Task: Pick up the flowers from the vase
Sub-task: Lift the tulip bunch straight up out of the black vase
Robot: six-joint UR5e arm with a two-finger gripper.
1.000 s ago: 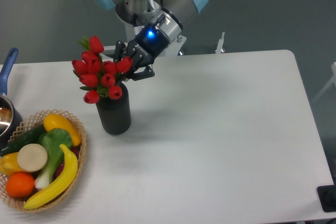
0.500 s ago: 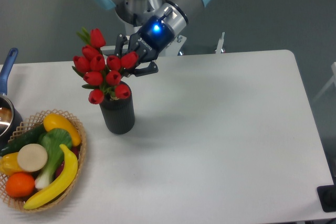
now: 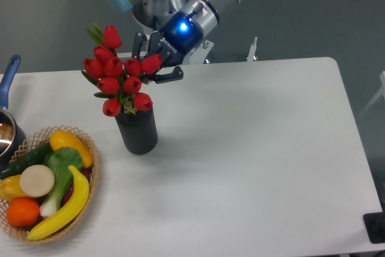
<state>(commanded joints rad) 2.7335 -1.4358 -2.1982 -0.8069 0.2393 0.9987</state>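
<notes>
The flowers (image 3: 113, 69), a bunch of red tulips with green leaves, stand in the black ribbed vase (image 3: 138, 134) at the table's left, their stems still inside its mouth. My gripper (image 3: 146, 64) reaches in from the back right and is shut on the bouquet just behind the upper right blooms. Its fingertips are partly hidden by the tulips. The lowest blooms sit just above the vase's rim. The vase stands upright on the white table (image 3: 252, 136).
A woven basket (image 3: 91, 170) with a banana, an orange, a lemon and green vegetables sits at the front left. A pot with a blue handle (image 3: 10, 69) is at the left edge. A small dark object (image 3: 376, 227) is at the front right corner.
My gripper has moved up and a little to the right with the tulips. The bouquet stands higher in the vase. The vase has slid slightly to the right.
</notes>
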